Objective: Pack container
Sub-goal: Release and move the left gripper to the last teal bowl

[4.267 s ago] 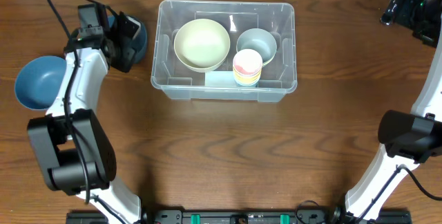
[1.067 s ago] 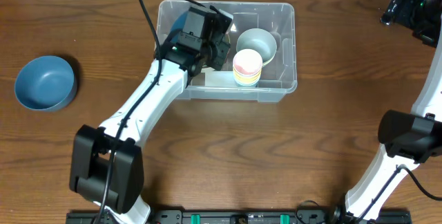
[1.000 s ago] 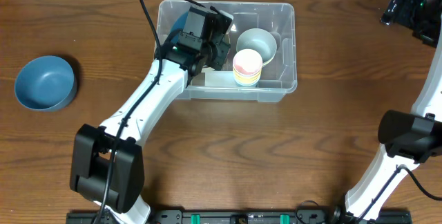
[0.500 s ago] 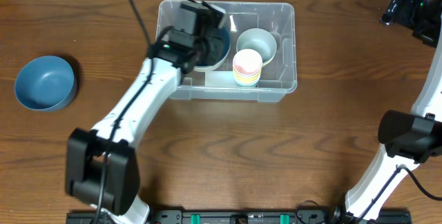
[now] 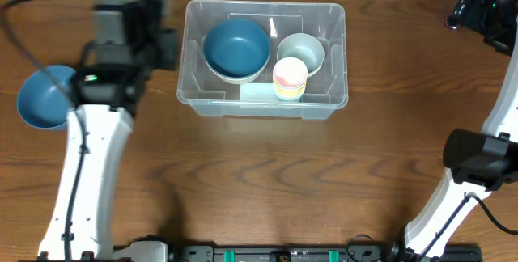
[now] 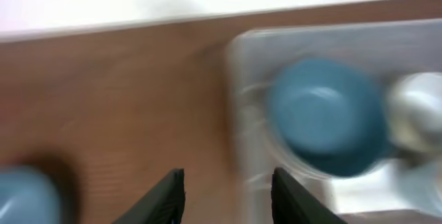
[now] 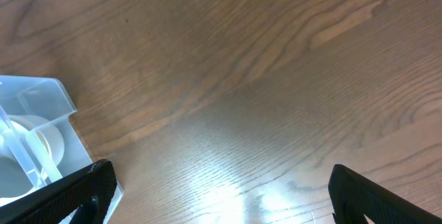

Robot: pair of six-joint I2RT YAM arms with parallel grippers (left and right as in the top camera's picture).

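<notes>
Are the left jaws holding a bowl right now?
No, in the left wrist view the left gripper has its jaws apart with nothing between them, and a blue bowl sits in the container.

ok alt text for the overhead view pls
A clear container on a wooden table holds a blue bowl, a grey bowl and stacked cups. The left arm, blurred, is beside it, partly over a second blue bowl.
</notes>
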